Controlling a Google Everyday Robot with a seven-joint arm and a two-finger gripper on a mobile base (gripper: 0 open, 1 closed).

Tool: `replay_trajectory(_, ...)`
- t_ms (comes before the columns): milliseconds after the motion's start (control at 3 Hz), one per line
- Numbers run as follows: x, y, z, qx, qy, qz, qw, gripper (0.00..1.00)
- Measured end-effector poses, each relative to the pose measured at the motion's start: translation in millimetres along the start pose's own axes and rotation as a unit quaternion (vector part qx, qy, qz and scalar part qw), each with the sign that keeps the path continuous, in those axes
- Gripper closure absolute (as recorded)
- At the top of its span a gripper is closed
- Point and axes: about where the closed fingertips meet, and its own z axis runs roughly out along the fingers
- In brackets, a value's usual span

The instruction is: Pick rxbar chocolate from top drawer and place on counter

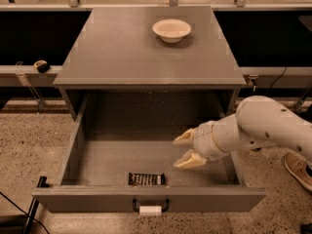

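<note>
The rxbar chocolate (146, 179), a black wrapper with white lettering, lies flat on the floor of the open top drawer (78, 145), against the middle of the front wall. My gripper (182, 150) is inside the drawer, above its floor, to the right of and a little behind the bar. Its two cream fingers (190, 160) point left and stand apart, holding nothing. The grey counter (122, 52) lies above and behind the drawer.
A white bowl (171, 29) stands on the back of the counter. The drawer's black handle with a white tag (150, 209) is at the front. Speckled terrazzo floor surrounds the cabinet. A shoe (298, 168) is at the right, a cable at the lower left.
</note>
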Motion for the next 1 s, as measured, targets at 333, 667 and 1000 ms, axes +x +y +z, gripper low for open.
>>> replay_trajectory(333,0.1,20.8,15.3,-0.036,0.008,-0.012,0.9993,0.4)
replay_trajectory(667,-5.8,45.5,29.6,-0.091,0.018,-0.029,0.9953,0.23)
replay_trajectory(1000,-7.3,52.4,37.2,-0.116,0.023,-0.033,0.9925,0.17)
